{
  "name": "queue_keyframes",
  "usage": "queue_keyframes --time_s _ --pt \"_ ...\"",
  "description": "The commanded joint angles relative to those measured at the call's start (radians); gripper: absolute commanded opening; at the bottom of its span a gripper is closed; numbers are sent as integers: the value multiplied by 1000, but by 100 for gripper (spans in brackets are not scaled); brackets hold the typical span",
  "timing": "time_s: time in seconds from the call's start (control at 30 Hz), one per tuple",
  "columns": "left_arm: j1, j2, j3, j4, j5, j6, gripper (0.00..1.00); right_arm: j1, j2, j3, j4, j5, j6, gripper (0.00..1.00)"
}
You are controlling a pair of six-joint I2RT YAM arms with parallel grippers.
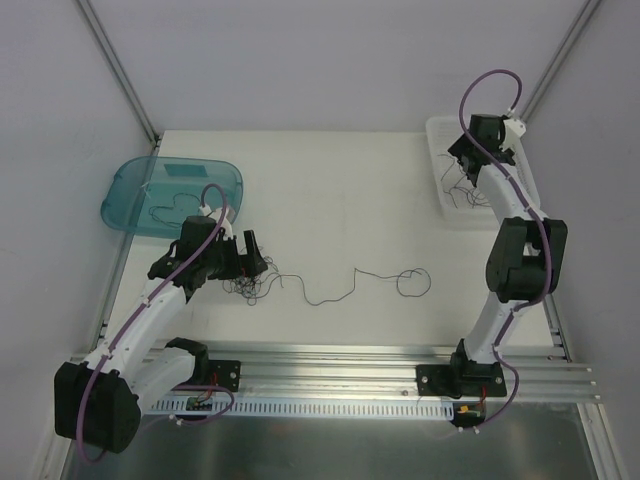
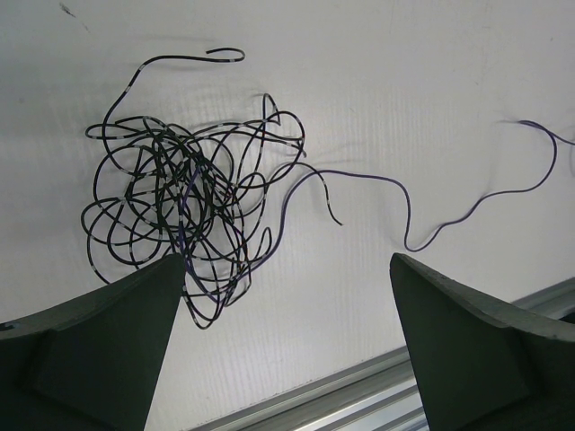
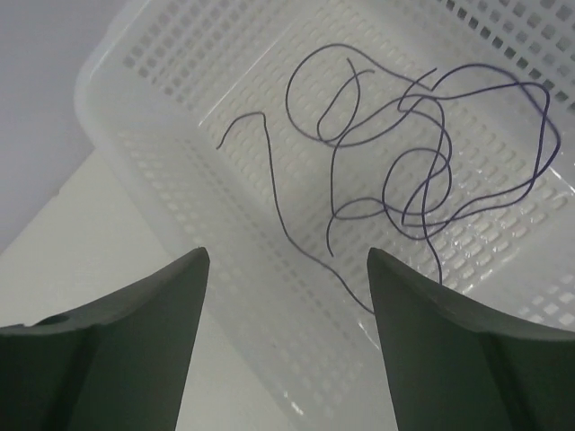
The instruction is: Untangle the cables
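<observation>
Top external view is showing us the white table, the teal tray overhanging its far left edge and the white basket on its far right corner. We are holding the left gripper wide apart above the tangle of cables at its near left, and the right gripper apart above a loose cable inside the basket.
</observation>
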Motion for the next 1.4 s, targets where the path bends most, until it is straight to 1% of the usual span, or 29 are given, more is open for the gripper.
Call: queue_keyframes --time_s 0.0,0.03,0.07,0.17,0.2,0.27,0.3,0.33,0.37,0.4,0.47,0.5,0.57,0.6,0.63,0.67,0.7,0.83,0.87,0.93,0.97,1.0,1.07,1.1,1.17,1.2,1.27,1.3,1.37 --pt "0 -12 11 22 32 14 99 46 -189 -45 -31 -65 -62 76" --pt "2 -13 14 22 34 13 99 53 -215 -62 -39 -88 -82 79" --pt "2 -13 14 22 40 13 99 78 -271 -100 -53 -152 -120 81" --pt "0 -12 11 22 49 14 99 133 -374 -168 -125 -241 -183 84" --pt "0 -7 13 22 54 13 99 176 -399 -194 -145 -294 -212 85" --pt "2 -1 13 20 62 13 99 227 -459 -250 -174 -360 -217 86" --pt "0 5 14 20 65 10 99 280 -520 -331 -174 -405 -205 86" --pt "2 8 13 20 63 8 99 312 -548 -370 -168 -448 -198 86" --pt "0 8 14 19 59 5 99 348 -572 -413 -150 -471 -195 86" --pt "2 11 14 17 39 2 98 422 -615 -473 -147 -491 -192 86" --pt "2 21 13 12 7 -2 97 509 -646 -534 -119 -500 -172 86" --pt "0 33 17 -3 -38 -13 96 596 -657 -562 -101 -505 -166 86" --pt "0 42 23 -18 -90 -21 95 679 -666 -625 -46 -505 -165 86" --pt "0 50 34 -33 -125 -21 94 761 -662 -642 -23 -478 -160 86" --pt "0 56 40 -41 -186 -25 93 796 -650 -654 4 -471 -162 86" --pt "0 60 45 -49 -210 -33 90 828 -621 -665 43 -464 -159 86" --pt "0 74 54 -52 -221 -51 89 877 -599 -668 62 -455 -151 86" --pt "-4 125 59 -51 -222 -136 82 954 -498 -682 172 -427 -113 85" --pt "-6 161 59 -50 -225 -160 78 974 -457 -682 215 -427 -105 85" --pt "-19 197 63 -46 -253 -180 74 995 -421 -677 240 -424 -100 84" --pt "-24 214 65 -41 -253 -191 69 1009 -409 -677 260 -415 -97 84" --pt "-30 229 65 -34 -254 -209 60 1032 -386 -680 274 -411 -96 84" --pt "-56 225 51 1 -262 -237 44 1060 -372 -686 312 -411 -93 84" --pt "-67 217 45 12 -259 -264 22 1066 -366 -700 326 -410 -83 83" --pt "-93 182 27 31 -254 -321 3 1070 -369 -728 382 -379 -65 83" --pt "-102 162 19 35 -242 -346 0 1070 -382 -769 409 -375 -48 82" --pt "-121 114 -16 49 -233 -398 0 1070 -405 -812 497 -362 -4 81" --pt "-125 53 -33 67 -203 -462 0 1072 -416 -835 528 -365 9 80" --pt "-141 -45 -85 92 -190 -557 0 1070 -441 -893 637 -387 47 79"
